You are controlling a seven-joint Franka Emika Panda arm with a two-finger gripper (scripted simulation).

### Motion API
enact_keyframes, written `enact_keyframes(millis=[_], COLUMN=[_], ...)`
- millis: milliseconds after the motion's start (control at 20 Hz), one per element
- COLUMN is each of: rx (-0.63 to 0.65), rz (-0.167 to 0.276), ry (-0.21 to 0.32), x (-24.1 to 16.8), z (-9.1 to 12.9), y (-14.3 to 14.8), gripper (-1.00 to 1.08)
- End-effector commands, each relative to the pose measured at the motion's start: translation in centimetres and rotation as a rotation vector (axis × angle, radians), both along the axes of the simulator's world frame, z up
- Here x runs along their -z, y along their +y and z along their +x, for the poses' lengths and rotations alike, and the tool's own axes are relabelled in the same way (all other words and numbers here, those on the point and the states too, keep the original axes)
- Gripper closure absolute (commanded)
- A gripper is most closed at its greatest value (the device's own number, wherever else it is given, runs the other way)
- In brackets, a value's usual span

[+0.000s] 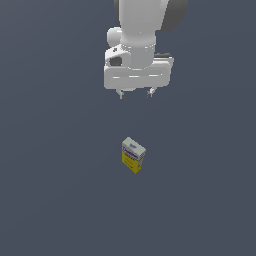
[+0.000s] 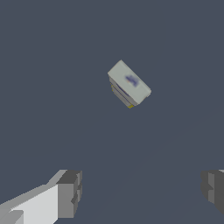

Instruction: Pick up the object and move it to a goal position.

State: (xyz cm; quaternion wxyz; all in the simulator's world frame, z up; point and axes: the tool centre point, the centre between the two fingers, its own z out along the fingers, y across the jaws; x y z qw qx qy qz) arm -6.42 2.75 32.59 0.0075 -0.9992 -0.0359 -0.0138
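Note:
The object is a small carton (image 1: 133, 155) with a yellow lower part and a white-grey top with blue print. It stands upright on the dark grey floor near the middle of the exterior view. My white gripper (image 1: 135, 94) hangs well above it, a little behind it, with its two short fingers apart and nothing between them. In the wrist view the carton (image 2: 129, 83) shows from above, top face up, well clear of the two grey fingertips (image 2: 70, 192), which stand wide apart.
A flat dark grey floor (image 1: 50, 200) fills both views. No other objects show.

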Motion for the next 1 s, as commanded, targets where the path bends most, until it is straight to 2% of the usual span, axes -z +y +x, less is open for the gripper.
enact_keyframes(millis=[0,450,950], rx=[-0.005,-0.097,-0.319], rz=[-0.001,-0.007,-0.019], ry=[0.0,0.002,0.008], x=[0.1,1.2,4.2], z=[0.1,1.6,5.1], y=[-0.1,-0.1,-0.3], gripper=[-0.92,-0.92,-0.92])
